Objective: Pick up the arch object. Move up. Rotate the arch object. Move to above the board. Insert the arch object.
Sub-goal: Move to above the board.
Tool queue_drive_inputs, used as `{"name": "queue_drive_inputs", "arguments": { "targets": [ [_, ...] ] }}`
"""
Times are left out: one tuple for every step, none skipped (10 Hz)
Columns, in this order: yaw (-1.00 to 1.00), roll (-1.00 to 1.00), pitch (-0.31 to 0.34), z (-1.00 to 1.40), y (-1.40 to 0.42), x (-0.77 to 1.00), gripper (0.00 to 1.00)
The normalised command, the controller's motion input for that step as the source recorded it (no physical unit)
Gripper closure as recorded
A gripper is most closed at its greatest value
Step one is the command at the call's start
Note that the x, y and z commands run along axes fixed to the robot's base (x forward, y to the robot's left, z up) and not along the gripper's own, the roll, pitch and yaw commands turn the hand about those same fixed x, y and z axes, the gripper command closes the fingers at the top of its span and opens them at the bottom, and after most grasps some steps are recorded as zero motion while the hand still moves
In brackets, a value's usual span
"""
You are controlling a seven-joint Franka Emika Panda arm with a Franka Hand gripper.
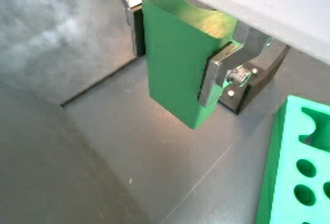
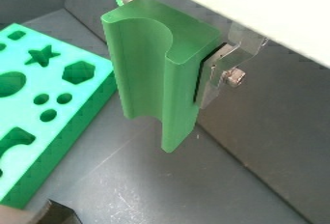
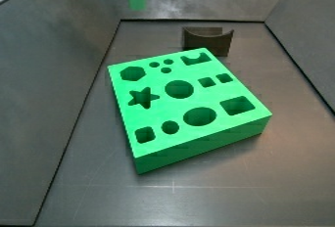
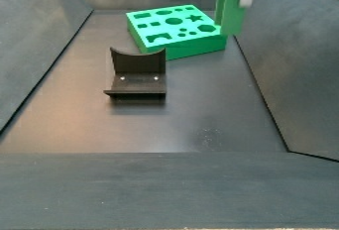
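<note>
Closest to your lens, the arch object (image 2: pixel 149 73) hung clamped in the gripper (image 2: pixel 206 71), lifted beside the board (image 2: pixel 45 102); insertion remained.

Dark grey floor (image 3: pixel 78 172) of the walled work cell. The board (image 3: pixel 187 107) lies flat on it, cut-outs upward. A dark block (image 4: pixel 135 75) with a curved notch also rests on it, apart from the board. The gripper (image 2: pixel 165 35) hangs above the floor beside the board, clamping the arch object (image 2: pixel 152 69) clear of the surface.
</note>
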Motion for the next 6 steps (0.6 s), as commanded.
{"name": "queue_drive_inputs", "arguments": {
  "targets": [
    [0.03,0.02,0.046,1.00,-0.06,-0.10,1.00],
    [0.02,0.00,0.056,1.00,-0.06,-0.09,1.00],
    [0.03,-0.03,0.068,1.00,-0.06,-0.06,1.00],
    [0.02,-0.04,0.075,1.00,-0.05,-0.05,1.00],
    [0.02,-0.05,0.083,0.74,-0.03,-0.02,1.00],
    [0.02,-0.06,0.084,0.63,-0.03,-0.01,1.00]
  ]
}}
